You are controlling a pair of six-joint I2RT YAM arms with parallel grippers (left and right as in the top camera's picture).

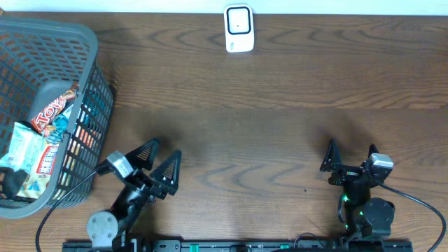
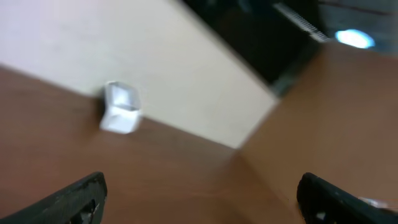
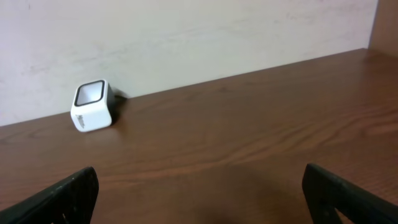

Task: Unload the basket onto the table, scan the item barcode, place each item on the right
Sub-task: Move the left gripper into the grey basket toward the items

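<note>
A white barcode scanner (image 1: pixel 238 29) stands at the table's far edge, also visible as a small white box (image 3: pixel 92 106) and, blurred, (image 2: pixel 120 109). Snack packets, one red (image 1: pixel 53 107) and a pale one (image 1: pixel 26 150), lie in the grey basket (image 1: pixel 84 42) at the left. My left gripper (image 1: pixel 160 156) is open near the front left, right of the basket, holding nothing. Over at the front right, my right gripper (image 1: pixel 349 146) stands open too, with bare table between its fingers (image 3: pixel 74 196).
A pale wall (image 3: pixel 186 37) runs behind the table's far edge. Dark equipment (image 2: pixel 261 37) shows beyond the table's corner in the left wrist view. Cables (image 1: pixel 420 203) trail from the arm bases at the front edge.
</note>
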